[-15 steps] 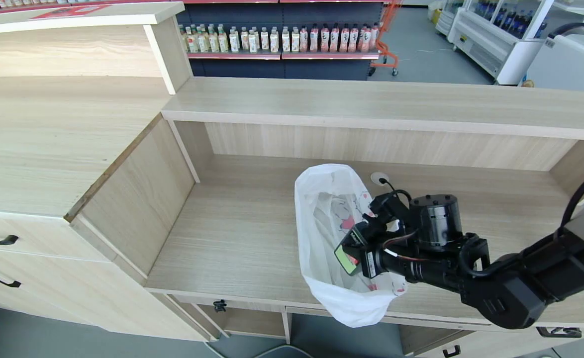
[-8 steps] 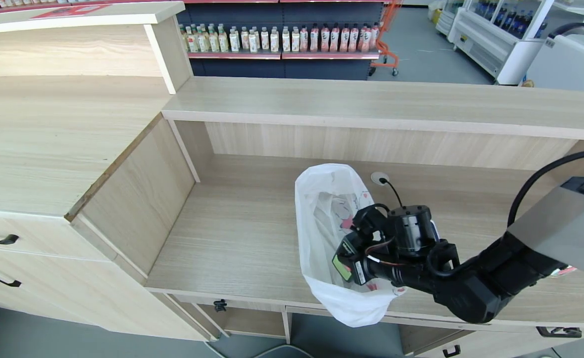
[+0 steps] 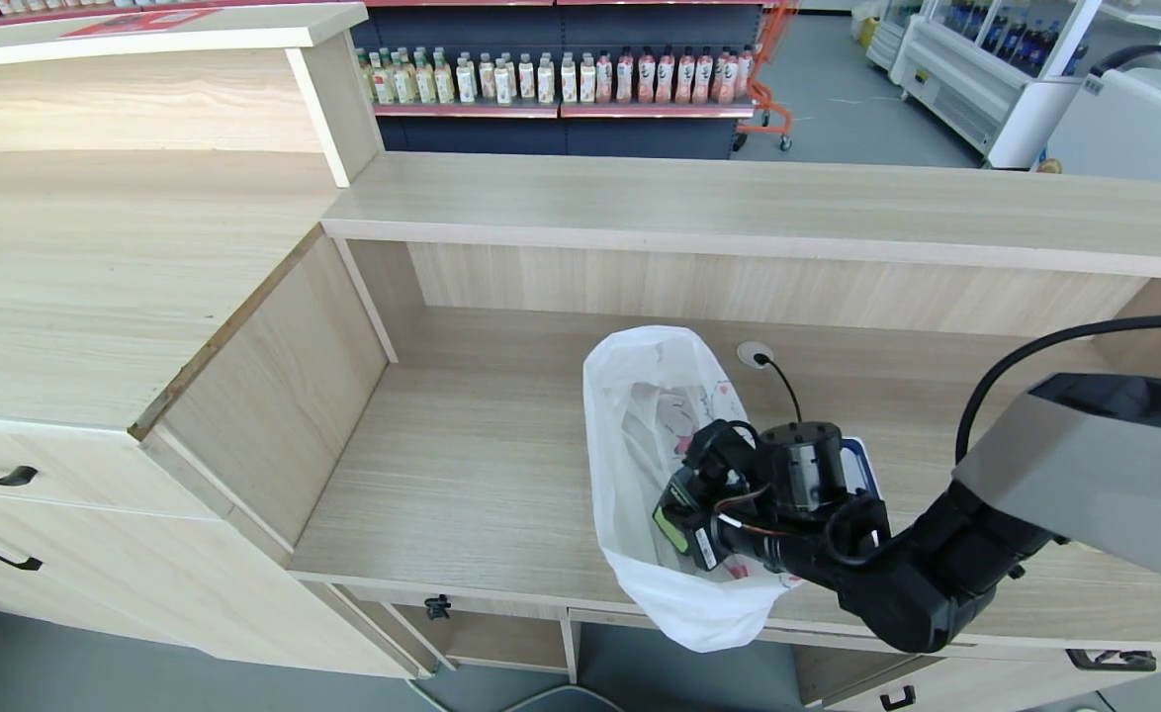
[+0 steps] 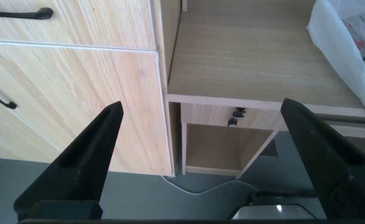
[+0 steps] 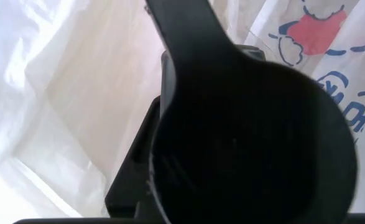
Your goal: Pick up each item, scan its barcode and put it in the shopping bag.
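Reads as a small grocery shop, seen from the staff side of a light wooden checkout counter. Beyond the counter, across a grey floor, a dark shelf rack with red edging, lined with rows of matching drink bottles. Just beside that rack, likewise beyond the counter, an orange wheeled cart. Past the counter's right end, glass-fronted coolers stocked with dark bottles, and nearer, a white chest freezer. On the counter's lower work surface, a white plastic shopping bag standing open. At the counter's left end, drawers with black handles.
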Controlling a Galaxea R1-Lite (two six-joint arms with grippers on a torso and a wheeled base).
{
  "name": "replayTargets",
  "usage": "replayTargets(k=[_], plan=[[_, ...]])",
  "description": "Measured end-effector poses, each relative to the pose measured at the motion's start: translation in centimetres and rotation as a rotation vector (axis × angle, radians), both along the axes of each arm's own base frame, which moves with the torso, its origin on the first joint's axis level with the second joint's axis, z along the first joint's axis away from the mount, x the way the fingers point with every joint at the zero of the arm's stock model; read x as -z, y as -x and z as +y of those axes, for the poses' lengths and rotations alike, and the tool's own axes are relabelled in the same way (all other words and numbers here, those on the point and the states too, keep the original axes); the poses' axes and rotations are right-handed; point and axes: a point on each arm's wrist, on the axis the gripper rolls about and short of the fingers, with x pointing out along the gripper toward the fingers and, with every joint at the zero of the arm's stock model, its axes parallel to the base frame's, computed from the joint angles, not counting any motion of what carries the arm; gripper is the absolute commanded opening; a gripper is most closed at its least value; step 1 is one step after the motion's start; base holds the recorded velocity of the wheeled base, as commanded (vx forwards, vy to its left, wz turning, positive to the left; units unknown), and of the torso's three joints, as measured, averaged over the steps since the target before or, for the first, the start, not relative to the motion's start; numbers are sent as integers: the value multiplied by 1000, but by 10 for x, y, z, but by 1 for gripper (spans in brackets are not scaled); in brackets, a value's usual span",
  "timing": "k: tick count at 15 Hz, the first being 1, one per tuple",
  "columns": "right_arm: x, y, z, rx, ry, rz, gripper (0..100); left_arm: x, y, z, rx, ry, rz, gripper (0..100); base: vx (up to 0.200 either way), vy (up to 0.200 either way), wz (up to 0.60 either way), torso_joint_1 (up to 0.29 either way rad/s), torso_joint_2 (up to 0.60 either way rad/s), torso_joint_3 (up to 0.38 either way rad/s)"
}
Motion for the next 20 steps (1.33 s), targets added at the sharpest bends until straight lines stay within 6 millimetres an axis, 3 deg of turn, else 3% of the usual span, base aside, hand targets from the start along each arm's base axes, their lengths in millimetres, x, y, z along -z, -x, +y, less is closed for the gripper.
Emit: replayTargets(k=[1, 2, 7, 11, 14, 20], plan=[[2, 0, 0, -1, 3, 4, 0, 0, 0, 0, 0, 0, 0, 100, 0, 0, 0, 0, 0, 0], [3, 0, 1, -2, 4, 7, 100, 0, 0, 0, 0, 0, 0, 100, 0, 0, 0, 0, 0, 0], [-1, -1, 1, -21, -13, 0, 100, 0, 0, 0, 0, 0, 0, 100, 0, 0, 0, 0, 0, 0], [-20, -4, -9, -58, -75, -22, 100, 0, 0, 0, 0, 0, 0, 100, 0, 0, 0, 0, 0, 0], [-50, -2, -21, -25, -163, -20, 100, 0, 0, 0, 0, 1, 0, 100, 0, 0, 0, 0, 0, 0], [-126, 36, -50, 57, -302, -3, 100, 0, 0, 0, 0, 8, 0, 100, 0, 0, 0, 0, 0, 0]])
